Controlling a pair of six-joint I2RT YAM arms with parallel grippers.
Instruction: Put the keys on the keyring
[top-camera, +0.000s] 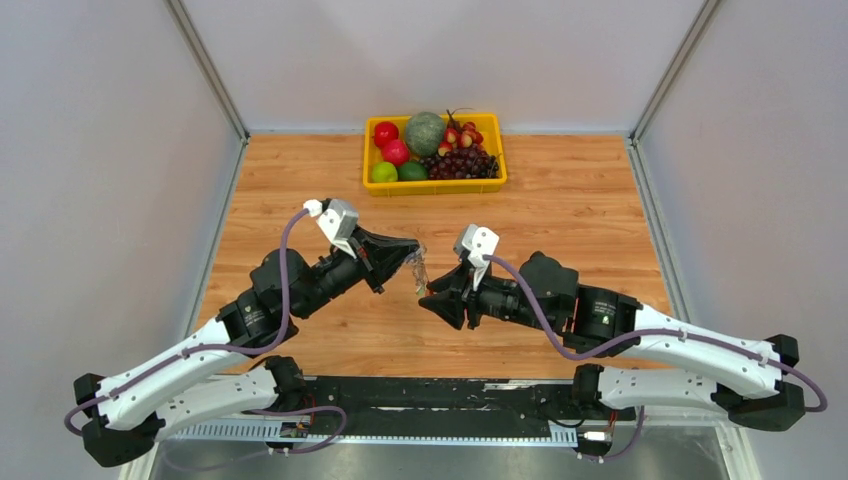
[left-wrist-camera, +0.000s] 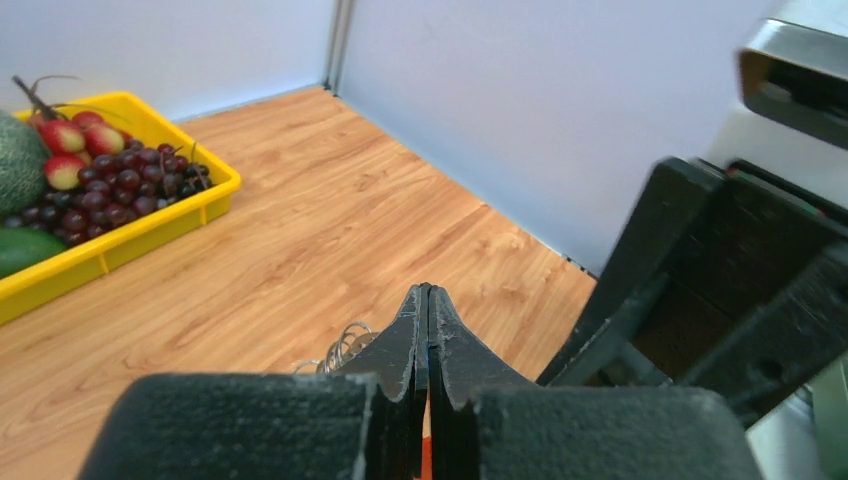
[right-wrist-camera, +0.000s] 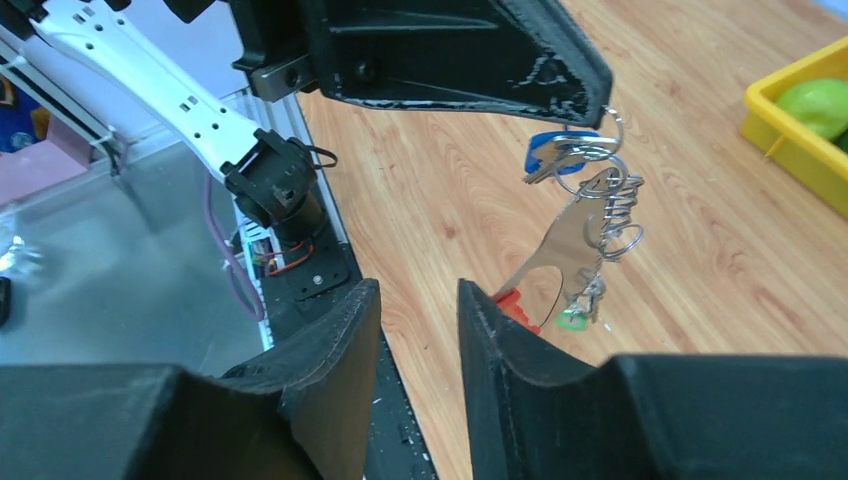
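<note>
My left gripper (top-camera: 411, 251) is shut on the keyring (right-wrist-camera: 598, 152) and holds it above the table; in the left wrist view (left-wrist-camera: 428, 291) its jaws are pressed together, with silver ring coils (left-wrist-camera: 343, 346) beside them. A blue-headed key (right-wrist-camera: 547, 151) hangs at the ring. Below it dangle a flat shiny metal piece (right-wrist-camera: 560, 255), more small rings and a small silver key (right-wrist-camera: 590, 293) with a green head. A red plastic head (right-wrist-camera: 514, 304) shows at the lower end, partly hidden by my right finger. My right gripper (top-camera: 427, 298) is open and empty (right-wrist-camera: 415, 292), just short of the hanging bundle.
A yellow tray (top-camera: 435, 187) of fruit stands at the back middle of the wooden table; it also shows in the left wrist view (left-wrist-camera: 120, 245) and the right wrist view (right-wrist-camera: 790, 130). Grey walls enclose the table. The arm bases and black rail lie at the near edge.
</note>
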